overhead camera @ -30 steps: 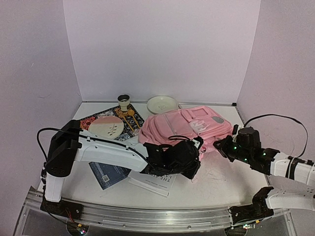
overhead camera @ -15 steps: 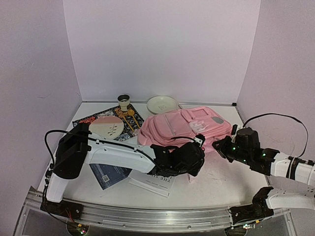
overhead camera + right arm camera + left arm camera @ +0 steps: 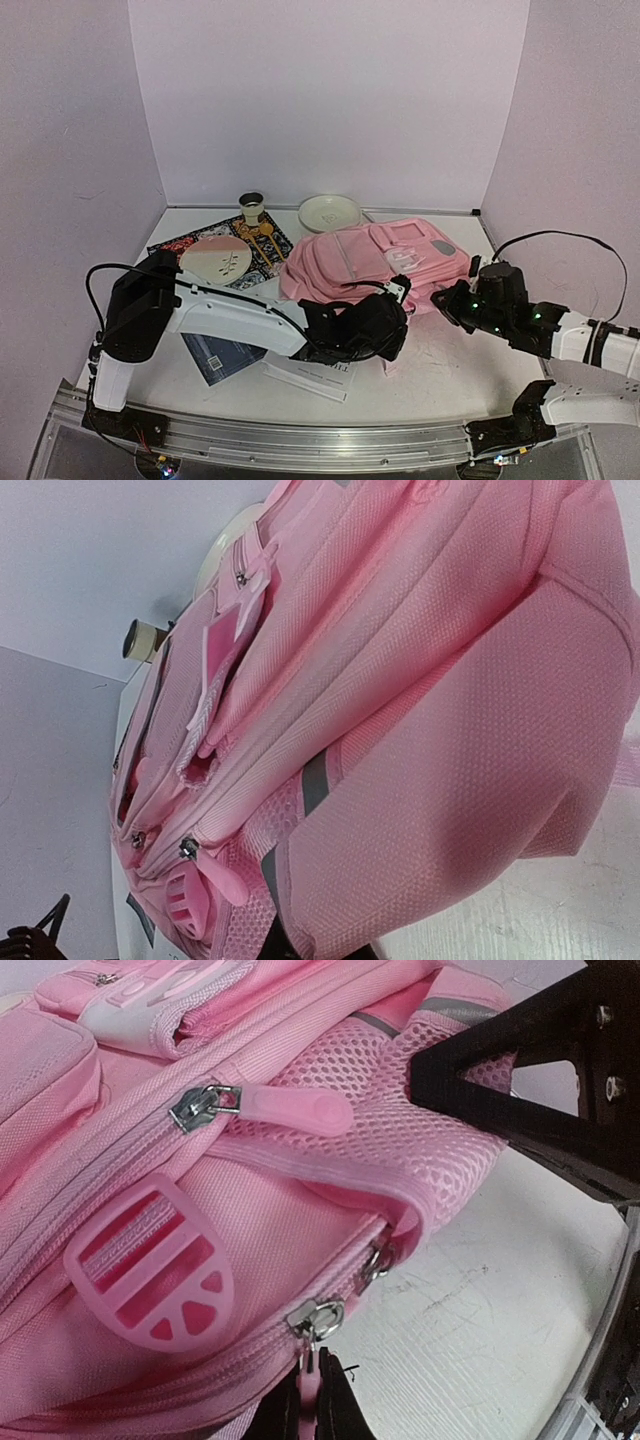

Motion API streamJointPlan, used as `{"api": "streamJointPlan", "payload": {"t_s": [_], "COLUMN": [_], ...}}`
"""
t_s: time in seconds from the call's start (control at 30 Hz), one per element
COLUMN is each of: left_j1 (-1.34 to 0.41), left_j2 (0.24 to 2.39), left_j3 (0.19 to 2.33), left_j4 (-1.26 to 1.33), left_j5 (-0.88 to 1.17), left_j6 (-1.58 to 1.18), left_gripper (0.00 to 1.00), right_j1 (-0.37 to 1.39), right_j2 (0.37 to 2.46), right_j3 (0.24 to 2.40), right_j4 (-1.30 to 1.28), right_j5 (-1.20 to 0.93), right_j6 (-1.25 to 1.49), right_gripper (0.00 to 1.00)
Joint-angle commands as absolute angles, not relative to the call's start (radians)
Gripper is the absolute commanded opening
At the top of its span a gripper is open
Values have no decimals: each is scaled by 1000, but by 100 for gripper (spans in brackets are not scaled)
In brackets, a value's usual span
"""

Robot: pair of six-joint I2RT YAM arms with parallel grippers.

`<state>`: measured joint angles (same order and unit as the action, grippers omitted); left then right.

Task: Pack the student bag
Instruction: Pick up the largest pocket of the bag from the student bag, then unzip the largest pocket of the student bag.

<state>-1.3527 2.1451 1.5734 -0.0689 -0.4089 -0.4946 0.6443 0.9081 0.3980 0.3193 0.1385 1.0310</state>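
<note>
On the white table [image 3: 450, 370], the student bag [image 3: 370, 250] lay flat at the middle, its front pockets facing up and its far end near a cream bowl [image 3: 329, 211]. At the bag's near edge the left gripper [image 3: 312, 1410] was clenched on a pink zipper pull [image 3: 309, 1365] that hung below a silver slider [image 3: 316, 1315], close beside a pink strap buckle [image 3: 150, 1275]. Against the bag's right corner, the right gripper [image 3: 445, 297] was likewise closed, with a fold of pink fabric running down between its dark fingertips in the right wrist view. Left of the bag sat a patterned mat [image 3: 190, 245] carrying a pink-and-white plate [image 3: 215, 258], with a small cup [image 3: 251, 205] behind it. Nearer the arm bases, a blue book [image 3: 220, 352] and a white booklet [image 3: 315, 372] rested partly under the left arm.
</note>
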Motion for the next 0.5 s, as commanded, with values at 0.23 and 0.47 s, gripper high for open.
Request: {"api": "streamJointPlan", "payload": {"t_s": [0.23,0.47], "left_j1": [-1312,-1277], "left_j2": [1976,1877], "left_j3": [1457,1357], "left_j4": [-20,-19], "left_j5": [-354,-350], "left_j6": [-513,-511], "left_gripper": [0,0], "right_j1": [649,648], "right_j2": [896,876], "right_j3": [494,514], "right_j4": [307,227], "right_j5": [223,321], "right_j6": [952,904], "right_gripper": [0,0]}}
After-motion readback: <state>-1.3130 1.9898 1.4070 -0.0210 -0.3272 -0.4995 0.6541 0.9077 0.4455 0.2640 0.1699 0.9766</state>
